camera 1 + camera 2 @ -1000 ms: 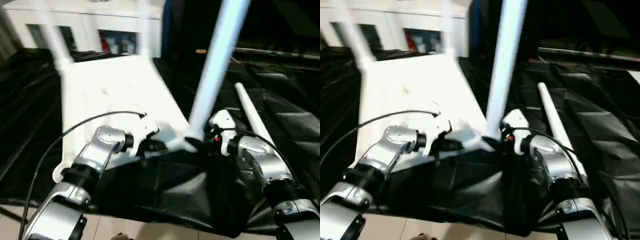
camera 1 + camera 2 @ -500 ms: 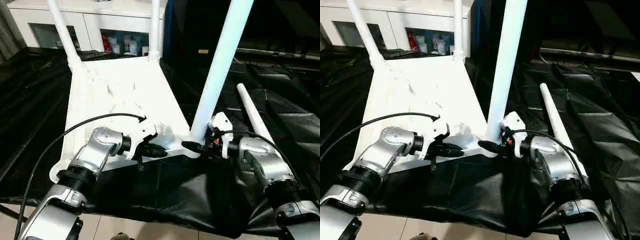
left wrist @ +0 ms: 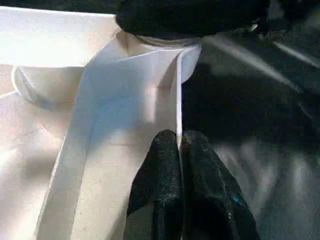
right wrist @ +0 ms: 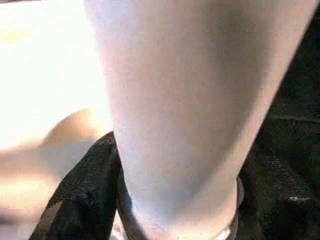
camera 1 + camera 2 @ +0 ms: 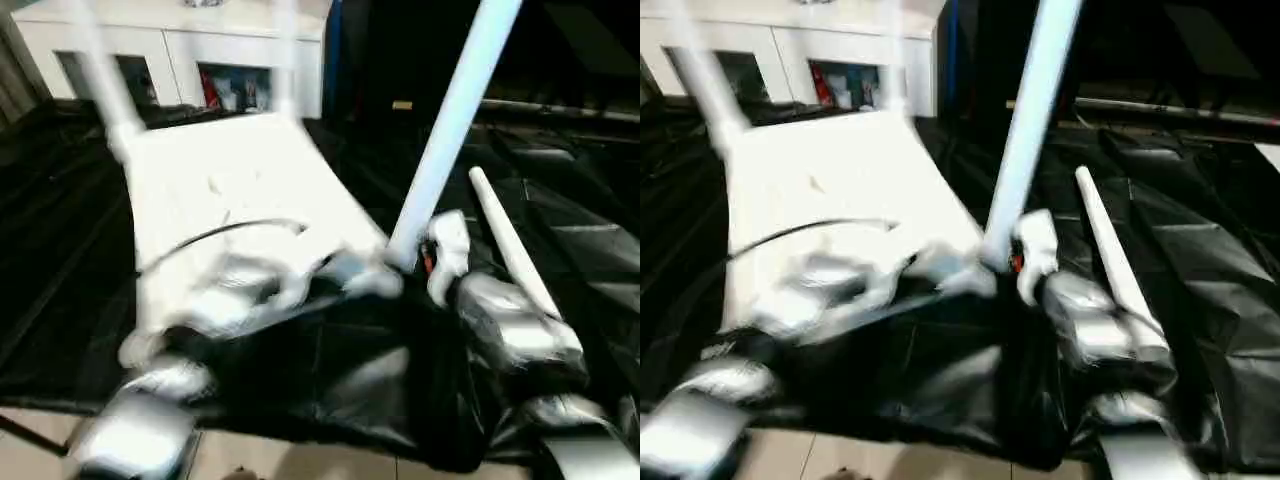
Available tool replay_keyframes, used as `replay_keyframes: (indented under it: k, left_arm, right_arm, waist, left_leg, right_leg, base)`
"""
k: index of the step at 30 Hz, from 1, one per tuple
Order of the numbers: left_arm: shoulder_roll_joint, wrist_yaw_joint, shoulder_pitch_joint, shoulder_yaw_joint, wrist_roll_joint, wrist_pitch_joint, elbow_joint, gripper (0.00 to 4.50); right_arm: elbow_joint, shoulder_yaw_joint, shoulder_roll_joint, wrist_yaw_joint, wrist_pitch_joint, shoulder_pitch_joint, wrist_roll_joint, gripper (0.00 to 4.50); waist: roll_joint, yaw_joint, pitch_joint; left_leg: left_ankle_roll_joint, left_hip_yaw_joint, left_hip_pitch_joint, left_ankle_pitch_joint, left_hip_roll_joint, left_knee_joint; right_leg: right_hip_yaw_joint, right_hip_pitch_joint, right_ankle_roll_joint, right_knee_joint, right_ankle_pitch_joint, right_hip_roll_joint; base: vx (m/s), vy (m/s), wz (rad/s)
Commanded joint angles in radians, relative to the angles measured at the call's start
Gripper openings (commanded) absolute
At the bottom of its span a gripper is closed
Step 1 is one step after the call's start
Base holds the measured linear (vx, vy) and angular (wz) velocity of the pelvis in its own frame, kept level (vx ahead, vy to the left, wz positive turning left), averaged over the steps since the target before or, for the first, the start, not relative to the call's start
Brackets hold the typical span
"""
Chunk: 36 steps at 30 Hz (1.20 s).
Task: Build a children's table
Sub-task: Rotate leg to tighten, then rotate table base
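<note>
The children's table top point(image 5: 230, 170) lies underside up on a black sheet. Two legs point(image 5: 100, 70) stand in its far corners. A third leg point(image 5: 450, 130) stands in the near right corner socket, tilted a little to the right. My right gripper point(image 5: 400, 270) is at this leg's base; in the right wrist view a black finger point(image 4: 85, 200) lies against the leg point(image 4: 185, 100). My left gripper point(image 3: 180, 137) is shut, its fingers point(image 3: 157, 170) meeting on the thin rim point(image 3: 178, 90) of the top's near edge, beside that socket. A loose leg point(image 5: 505, 240) lies to the right.
The black sheet point(image 5: 580, 200) covers the work surface, and pale floor point(image 5: 300, 465) shows past its near edge. A white cabinet point(image 5: 200, 50) stands behind the table top. The loose leg lies close to my right forearm point(image 5: 510, 320).
The arms and the table top with its legs have blurred, as they are moving. My right gripper's fingers have drawn in closer around the upright leg. Both arms stay at the near right corner.
</note>
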Motion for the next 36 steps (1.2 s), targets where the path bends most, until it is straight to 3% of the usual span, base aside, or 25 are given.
replay_keyframes:
  k: [1,7,8,10,12,16,17,18,21,22,23,24,25,29,30,31,33,34,35,36]
  left_arm:
    - [-0.045,0.199,-0.022,0.079,-0.019,-0.006,0.069,0.00]
    - [-0.092,0.196,-0.056,0.082,-0.025,-0.049,0.119,0.00]
    - [-0.092,0.196,-0.056,0.082,-0.025,-0.049,0.119,0.00]
    - [-0.086,0.188,-0.059,0.074,-0.020,-0.066,0.128,0.00]
    - [-0.078,0.172,-0.062,0.071,-0.017,-0.093,0.137,0.00]
    - [-0.077,0.140,-0.066,0.076,-0.018,-0.132,0.142,0.00]
    - [-0.078,0.116,-0.067,0.081,-0.029,-0.166,0.135,0.00]
    - [-0.078,0.116,-0.067,0.081,-0.029,-0.166,0.135,0.00]
    - [-0.082,0.094,-0.066,0.096,-0.050,-0.227,0.120,0.00]
    - [-0.082,0.097,-0.067,0.097,-0.050,-0.232,0.121,0.00]
    - [-0.084,0.098,-0.074,0.106,-0.058,-0.261,0.122,0.00]
    - [-0.086,0.090,-0.078,0.117,-0.072,-0.256,0.118,0.00]
    - [-0.088,0.084,-0.083,0.125,-0.081,-0.254,0.120,0.46]
    - [-0.069,0.070,-0.086,0.139,-0.095,-0.241,0.063,0.62]
    - [-0.054,0.067,-0.081,0.139,-0.091,-0.228,0.031,0.75]
    - [-0.015,0.070,-0.066,0.141,-0.082,-0.200,-0.035,1.00]
    - [0.011,0.076,-0.057,0.145,-0.077,-0.183,-0.074,1.01]
    - [0.024,0.081,-0.052,0.150,-0.076,-0.177,-0.091,1.06]
    - [0.037,0.086,-0.048,0.155,-0.075,-0.173,-0.105,1.06]
    - [0.078,0.112,-0.035,0.188,-0.077,-0.147,-0.142,1.21]
  right_arm:
    - [0.066,-0.006,0.053,-0.120,0.048,0.018,-0.009,2.72]
    - [0.103,-0.021,0.092,-0.168,0.010,-0.009,-0.020,2.72]
    - [0.103,-0.021,0.092,-0.168,0.010,-0.009,-0.020,3.07]
    - [0.100,-0.028,0.089,-0.161,-0.002,-0.008,-0.012,3.07]
    - [0.086,-0.014,0.077,-0.157,-0.027,-0.007,-0.031,3.47]
    - [0.001,0.005,0.046,-0.121,-0.065,0.019,-0.048,3.52]
    - [-0.144,0.000,0.009,-0.071,-0.040,0.083,-0.024,3.52]
    - [-0.144,0.000,0.009,-0.071,-0.040,0.083,-0.024,3.52]
    - [-0.407,-0.009,-0.049,0.022,0.044,0.225,0.048,3.52]
    - [-0.419,-0.006,-0.054,0.029,0.047,0.234,0.050,3.52]
    - [-0.476,0.009,-0.080,0.066,0.066,0.277,0.056,3.52]
    - [-0.492,0.019,-0.091,0.083,0.077,0.293,0.055,3.52]
    - [-0.498,0.024,-0.097,0.094,0.082,0.302,0.053,3.55]
    - [-0.446,0.056,-0.093,0.103,0.092,0.303,0.012,3.55]
    - [-0.444,0.073,-0.095,0.104,0.098,0.306,-0.005,3.55]
    - [-0.426,0.091,-0.088,0.096,0.110,0.299,-0.027,3.55]
    - [-0.413,0.096,-0.081,0.086,0.117,0.290,-0.033,3.55]
    - [-0.409,0.098,-0.078,0.079,0.119,0.286,-0.035,3.55]
    - [-0.410,0.101,-0.076,0.072,0.123,0.283,-0.038,3.55]
    - [-0.387,0.102,-0.065,0.055,0.128,0.263,-0.042,3.55]
  waist:
    - [-0.014,-0.004,-0.058]
    - [-0.013,0.000,-0.058]
    - [-0.014,-0.001,-0.058]
    - [-0.012,-0.001,-0.056]
    - [-0.010,-0.001,-0.056]
    - [-0.017,-0.008,-0.055]
    - [-0.026,-0.003,-0.057]
    - [-0.026,0.002,-0.057]
    - [-0.024,0.004,-0.060]
    - [-0.026,0.006,-0.060]
    - [-0.020,0.004,-0.059]
    - [-0.024,0.007,-0.062]
    - [-0.019,0.004,-0.062]
    - [-0.021,0.002,-0.064]
    - [-0.028,0.000,-0.061]
    - [-0.023,0.001,-0.060]
    - [-0.021,-0.003,-0.058]
    - [-0.014,-0.003,-0.058]
    - [-0.016,-0.005,-0.057]
    - [-0.009,-0.004,-0.057]
  left_leg:
    - [0.019,-0.016,0.014,-0.200,0.033,-0.069]
    - [0.047,-0.016,0.009,-0.188,0.030,-0.067]
    - [0.048,-0.016,0.008,-0.194,0.030,-0.067]
    - [0.045,-0.017,0.010,-0.212,0.032,-0.070]
    - [0.041,-0.017,0.011,-0.225,0.033,-0.072]
    - [0.042,-0.019,0.003,-0.227,0.031,-0.072]
    - [0.063,-0.018,0.001,-0.189,0.029,-0.068]
    - [0.072,-0.017,0.003,-0.176,0.031,-0.066]
    - [0.118,-0.017,0.000,-0.123,0.033,-0.060]
    - [0.126,-0.017,-0.003,-0.115,0.032,-0.060]
    - [0.132,-0.016,-0.001,-0.119,0.032,-0.059]
    - [0.132,-0.016,-0.001,-0.119,0.033,-0.056]
    - [0.129,-0.017,-0.004,-0.116,0.031,-0.056]
    - [0.127,-0.016,-0.007,-0.103,0.035,-0.052]
    - [0.132,-0.015,-0.007,-0.105,0.036,-0.052]
    - [0.132,-0.016,-0.007,-0.105,0.038,-0.053]
    - [0.124,-0.016,-0.007,-0.109,0.039,-0.054]
    - [0.120,-0.017,-0.006,-0.114,0.038,-0.055]
    - [0.110,-0.015,-0.003,-0.122,0.037,-0.055]
    - [0.100,-0.016,-0.002,-0.123,0.037,-0.055]
  right_leg:
    - [0.041,0.039,-0.203,-0.080,-0.193,-0.053]
    - [0.038,0.043,-0.193,-0.081,-0.168,-0.054]
    - [0.038,0.042,-0.190,-0.083,-0.177,-0.054]
    - [0.038,0.041,-0.185,-0.086,-0.204,-0.054]
    - [0.038,0.040,-0.181,-0.087,-0.217,-0.053]
    - [0.037,0.045,-0.164,-0.087,-0.218,-0.054]
    - [0.038,0.049,-0.156,-0.085,-0.196,-0.054]
    - [0.039,0.048,-0.154,-0.084,-0.175,-0.054]
    - [0.038,0.048,-0.177,-0.071,-0.066,-0.051]
    - [0.038,0.052,-0.175,-0.071,-0.050,-0.051]
    - [0.037,0.047,-0.190,-0.071,-0.041,-0.049]
    - [0.036,0.049,-0.195,-0.071,-0.037,-0.051]
    - [0.035,0.050,-0.204,-0.069,-0.037,-0.051]
    - [0.033,0.046,-0.248,-0.063,-0.006,-0.053]
    - [0.032,0.044,-0.254,-0.062,-0.002,-0.051]
    - [0.032,0.045,-0.256,-0.060,-0.011,-0.053]
    - [0.033,0.043,-0.251,-0.060,-0.028,-0.053]
    - [0.033,0.043,-0.250,-0.061,-0.037,-0.053]
    - [0.034,0.042,-0.246,-0.063,-0.047,-0.051]
    - [0.035,0.042,-0.244,-0.062,-0.045,-0.050]
  base:
    - [0.000,0.000,0.00]
    - [0.000,0.000,0.00]
    - [0.000,0.000,0.00]
    - [0.000,0.000,0.00]
    - [0.000,0.000,0.00]
    - [0.000,0.000,0.00]
    - [0.000,0.000,0.00]
    - [0.000,0.000,0.00]
    - [0.000,0.000,0.00]
    - [0.000,0.000,0.00]
    - [0.000,0.000,0.00]
    - [0.000,0.000,0.00]
    - [0.000,0.000,0.00]
    - [0.000,0.000,0.00]
    - [0.000,0.000,0.00]
    - [0.000,0.000,0.00]
    - [0.000,0.000,0.00]
    - [0.000,0.000,0.00]
    - [0.000,0.000,0.00]
    - [0.000,0.000,0.00]
